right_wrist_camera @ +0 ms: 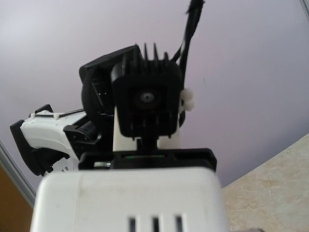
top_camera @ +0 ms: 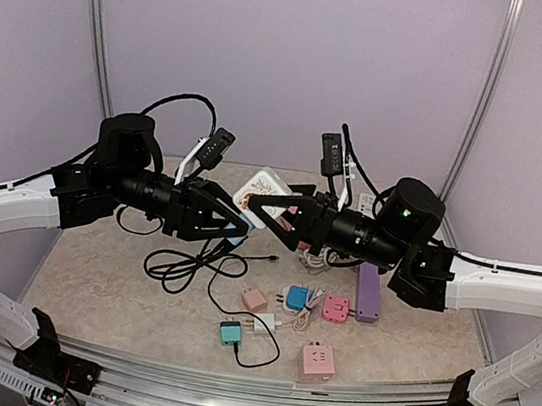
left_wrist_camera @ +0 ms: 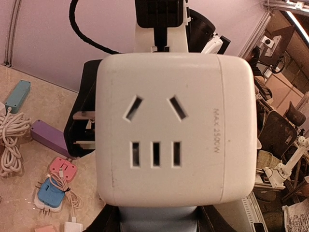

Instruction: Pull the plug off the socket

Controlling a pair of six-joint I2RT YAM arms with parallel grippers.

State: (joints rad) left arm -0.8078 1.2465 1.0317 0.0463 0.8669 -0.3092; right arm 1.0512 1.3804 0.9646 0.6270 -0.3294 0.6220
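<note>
Overhead, the left gripper point(top_camera: 235, 228) and right gripper point(top_camera: 257, 203) sit tip to tip above the table point(top_camera: 137, 295); whatever lies between them is mostly hidden, and how wide the right jaws stand cannot be told. Next, from the left wrist, a white socket cube point(left_wrist_camera: 174, 130) fills the frame, clamped by the right gripper, the left fingers cut off below. Metal prongs point(left_wrist_camera: 83, 116) on a black body sit at its left side; plug or finger, unclear. Lastly, the right wrist view crops the cube's top just ahead
</note>
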